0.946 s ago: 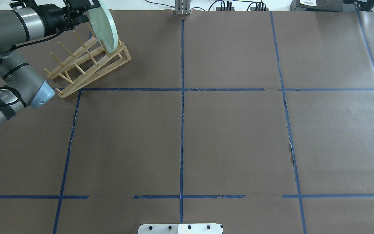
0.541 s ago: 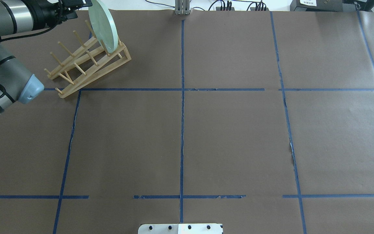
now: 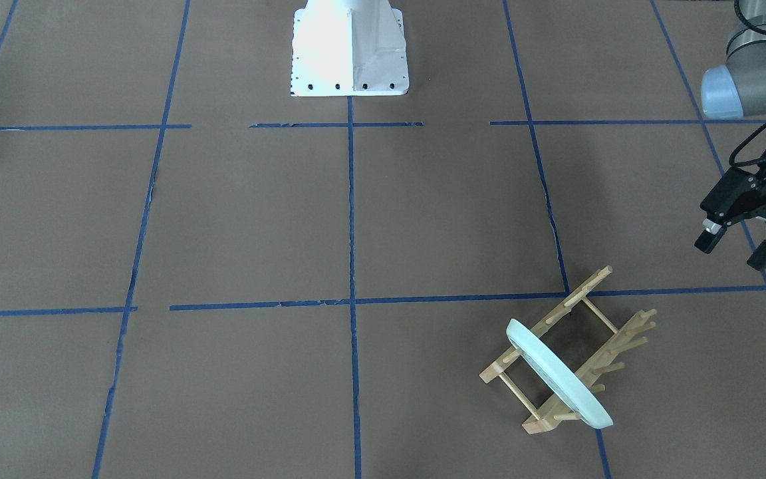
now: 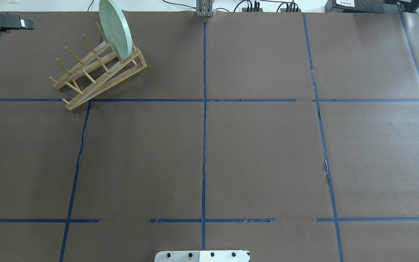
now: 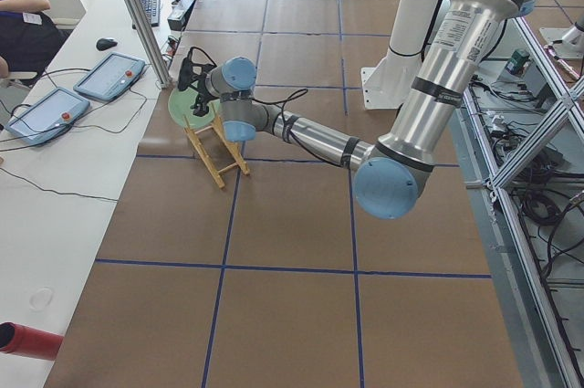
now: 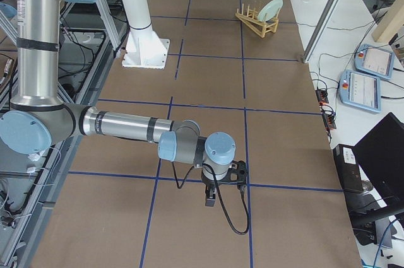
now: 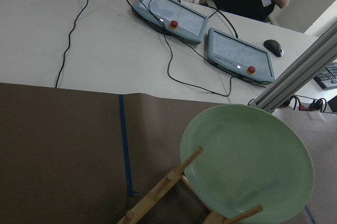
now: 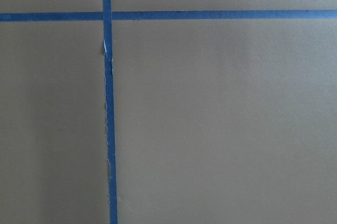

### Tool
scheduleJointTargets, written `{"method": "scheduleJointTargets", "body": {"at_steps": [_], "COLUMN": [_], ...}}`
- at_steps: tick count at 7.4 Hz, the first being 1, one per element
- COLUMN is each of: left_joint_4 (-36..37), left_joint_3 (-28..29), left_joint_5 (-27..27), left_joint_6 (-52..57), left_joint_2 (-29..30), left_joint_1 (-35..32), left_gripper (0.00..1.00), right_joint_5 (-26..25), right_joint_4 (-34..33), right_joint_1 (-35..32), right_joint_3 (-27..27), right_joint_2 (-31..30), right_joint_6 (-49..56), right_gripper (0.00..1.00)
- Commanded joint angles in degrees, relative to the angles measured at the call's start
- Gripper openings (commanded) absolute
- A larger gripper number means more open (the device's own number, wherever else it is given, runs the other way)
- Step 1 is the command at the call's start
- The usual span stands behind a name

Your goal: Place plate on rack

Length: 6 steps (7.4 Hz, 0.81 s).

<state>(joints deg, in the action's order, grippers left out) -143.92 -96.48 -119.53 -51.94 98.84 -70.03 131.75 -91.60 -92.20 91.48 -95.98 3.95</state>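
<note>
A table [image 4: 260,153] papered in brown, carrying a wooden rack [image 4: 86,95] and the robot's white pedestal base [image 3: 350,50].

The brown paper [image 4: 140,160] covers the whole top, and blue tape [image 4: 204,145] marks it off into large squares, torn and ragged at a few seams. The rack stands askew to the grid near the far left corner as the robot faces it, one end touching a tape crossing. The pedestal base is bolted at the middle of the robot's edge.

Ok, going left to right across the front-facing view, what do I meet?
The white robot base → rack with the plate standing in it → left end effector, open.
</note>
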Motion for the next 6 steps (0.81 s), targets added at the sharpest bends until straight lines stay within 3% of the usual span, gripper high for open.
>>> {"method": "scheduleJointTargets", "body": {"at_steps": [1,3,5,6], "left_joint_4": [14.82,26.08,43.92,44.69], "left_joint_3": [-4.92,-5.56,-4.43,-3.37], "left_joint_5": [0.0,-0.08,-0.17,-0.52], "left_joint_6": [12.59,27.86,44.65,45.77], "left_joint_2": [-3.29,-5.5,-2.88,-3.04], "left_joint_1": [-2.04,-2.74,-4.49,-5.54], "left_gripper": [1.0,1.0,1.0,1.0], "right_joint_5": [0.0,0.0,0.0,0.0], "right_joint_4": [0.01,0.02,0.02,0.02], "right_joint_1": [0.0,0.0,0.0,0.0], "right_joint_3": [-0.07,0.01,-0.07,-0.07], "right_joint_2": [0.0,0.0,0.0,0.0], "right_joint_6": [0.0,0.0,0.09,0.09], "right_gripper": [1.0,1.0,1.0,1.0]}}
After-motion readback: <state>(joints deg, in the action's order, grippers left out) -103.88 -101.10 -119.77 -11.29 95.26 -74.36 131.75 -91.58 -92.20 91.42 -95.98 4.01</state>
